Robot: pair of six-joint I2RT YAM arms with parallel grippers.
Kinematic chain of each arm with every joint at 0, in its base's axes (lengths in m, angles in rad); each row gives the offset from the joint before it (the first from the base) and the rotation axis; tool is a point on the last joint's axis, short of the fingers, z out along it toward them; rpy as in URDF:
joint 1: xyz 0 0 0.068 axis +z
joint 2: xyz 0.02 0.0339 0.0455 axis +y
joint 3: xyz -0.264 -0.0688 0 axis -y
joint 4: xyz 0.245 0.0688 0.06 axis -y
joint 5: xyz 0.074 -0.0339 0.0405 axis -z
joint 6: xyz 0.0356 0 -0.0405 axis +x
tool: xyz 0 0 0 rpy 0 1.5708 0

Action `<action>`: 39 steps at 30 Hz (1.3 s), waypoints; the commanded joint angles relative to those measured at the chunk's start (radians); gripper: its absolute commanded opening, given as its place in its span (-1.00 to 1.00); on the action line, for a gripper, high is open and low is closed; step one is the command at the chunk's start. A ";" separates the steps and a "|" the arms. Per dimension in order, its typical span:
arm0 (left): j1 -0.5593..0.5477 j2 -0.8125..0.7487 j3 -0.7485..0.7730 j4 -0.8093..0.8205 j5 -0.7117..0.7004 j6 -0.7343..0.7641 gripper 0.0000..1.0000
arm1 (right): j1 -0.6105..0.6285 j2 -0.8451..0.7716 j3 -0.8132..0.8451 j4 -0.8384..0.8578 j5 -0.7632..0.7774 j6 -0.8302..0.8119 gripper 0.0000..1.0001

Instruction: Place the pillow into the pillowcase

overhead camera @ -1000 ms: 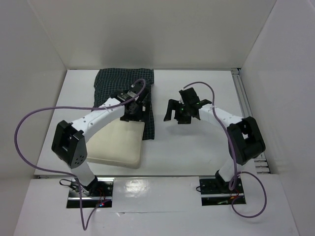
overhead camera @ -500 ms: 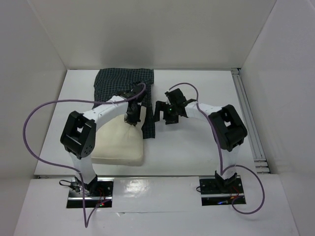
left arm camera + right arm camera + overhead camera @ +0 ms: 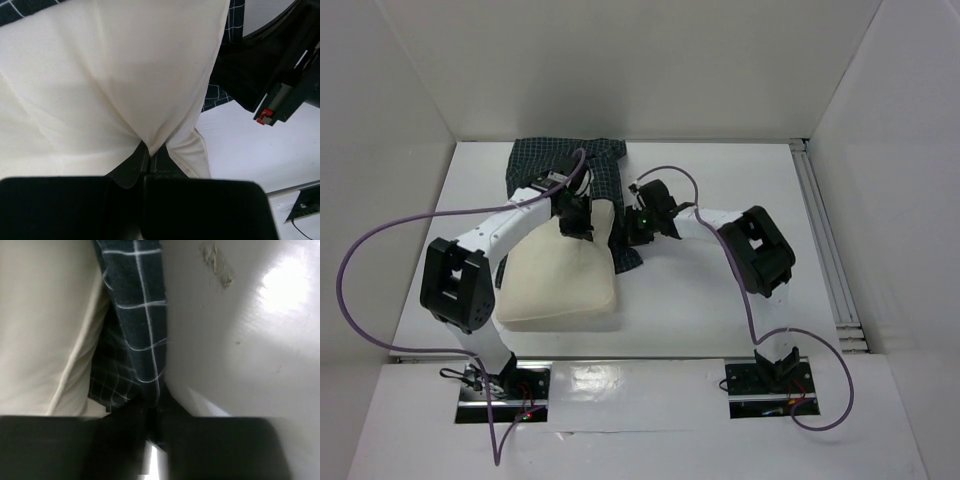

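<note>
The overhead view is evenly and brightly lit, glare is thrown on the glossy white tabletop (image 3: 285, 287), and the black two-finger right gripper (image 3: 150, 420) is rendered blurred and underexposed.

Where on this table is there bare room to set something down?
Bare table lies at the far right, between the right arm and the side rail, and along the near edge. It is crowded at left-centre, around the pillow and pillowcase.
</note>
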 commanded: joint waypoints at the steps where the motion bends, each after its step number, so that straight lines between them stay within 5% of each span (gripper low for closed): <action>1: 0.018 -0.062 0.043 0.058 0.082 0.001 -1.00 | 0.006 -0.072 0.006 0.053 0.016 -0.007 -1.00; 9: 0.037 -0.024 0.170 0.076 -0.041 -0.259 -1.00 | 0.137 -0.394 -0.038 -0.189 -0.040 -0.054 -1.00; 13: 0.028 -0.002 0.305 0.004 -0.145 -0.333 -1.00 | 0.214 -0.566 -0.165 -0.240 -0.186 0.019 -1.00; 20: -0.056 0.146 0.459 -0.015 -0.254 -0.413 -1.00 | 0.303 -0.667 -0.297 -0.269 -0.315 0.025 -1.00; 27: -0.214 0.220 0.479 0.036 -0.271 -0.358 -1.00 | 0.244 -0.805 -0.363 -0.505 -0.035 -0.018 -1.00; 28: -0.231 0.235 0.479 0.036 -0.247 -0.312 -0.85 | 0.227 -0.828 -0.364 -0.552 0.007 0.010 -1.00; 29: -0.247 0.245 0.479 0.036 -0.236 -0.285 -0.39 | 0.213 -0.850 -0.377 -0.580 0.086 0.025 -0.98; 30: -0.271 0.245 0.467 0.018 -0.227 -0.265 -0.08 | 0.188 -0.870 -0.377 -0.609 0.126 0.041 -0.73; 31: -0.271 0.231 0.433 0.002 -0.227 -0.254 0.25 | 0.179 -0.916 -0.388 -0.651 0.154 0.061 0.22; 32: -0.284 0.214 0.410 -0.007 -0.216 -0.234 0.52 | 0.179 -0.940 -0.388 -0.665 0.207 0.071 0.59; 34: -0.284 0.170 0.360 -0.019 -0.201 -0.212 0.84 | 0.150 -0.989 -0.388 -0.700 0.258 0.082 0.86; 39: -0.183 0.013 0.228 -0.030 -0.145 -0.201 0.75 | 0.136 -0.887 -0.269 -0.735 0.436 0.055 0.96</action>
